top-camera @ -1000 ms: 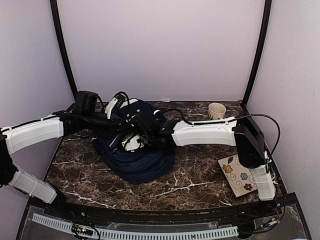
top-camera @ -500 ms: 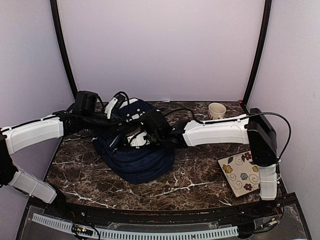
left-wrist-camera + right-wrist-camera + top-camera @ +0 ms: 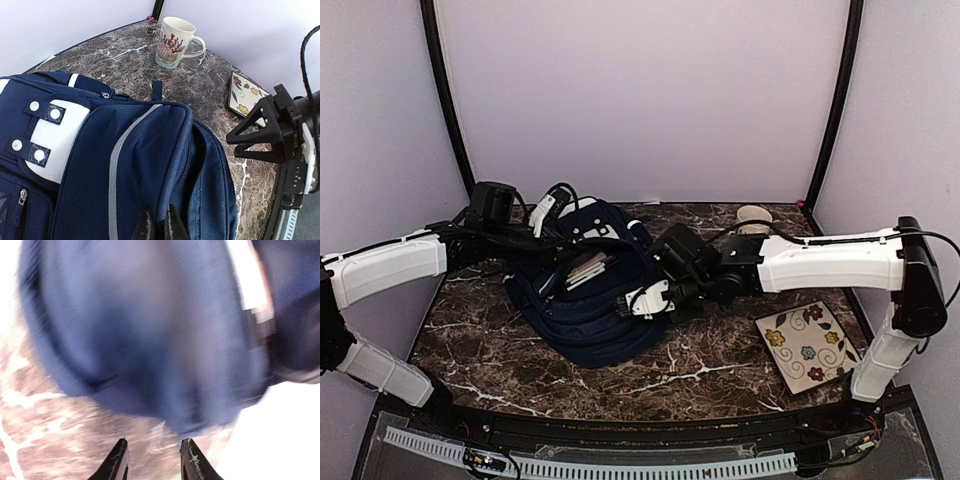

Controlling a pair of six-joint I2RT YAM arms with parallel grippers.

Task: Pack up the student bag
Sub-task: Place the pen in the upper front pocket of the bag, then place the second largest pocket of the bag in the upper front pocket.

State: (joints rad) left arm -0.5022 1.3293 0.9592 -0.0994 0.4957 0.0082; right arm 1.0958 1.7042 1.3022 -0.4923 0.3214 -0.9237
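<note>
The navy student bag [image 3: 590,315] lies on the marble table, left of centre, with its top opening held agape. Flat items [image 3: 585,270] show inside the opening. My left gripper [image 3: 552,248] is shut on the edge of the bag's flap; in the left wrist view its tips [image 3: 159,226] pinch the blue fabric [image 3: 150,150] beside the zip. My right gripper [image 3: 628,305] is open and empty, just over the bag's right side. The right wrist view is blurred and shows its open gripper [image 3: 152,460] below the bag [image 3: 150,330].
A white mug with a red pattern [image 3: 753,217] stands at the back right, partly behind my right arm, and also shows in the left wrist view [image 3: 172,42]. A floral square plate [image 3: 807,345] lies at the front right and shows in that view too [image 3: 245,92].
My right gripper has drawn back out of the bag's opening to the right, its arm swinging right. Items now show inside the opening. My left gripper has not moved.
</note>
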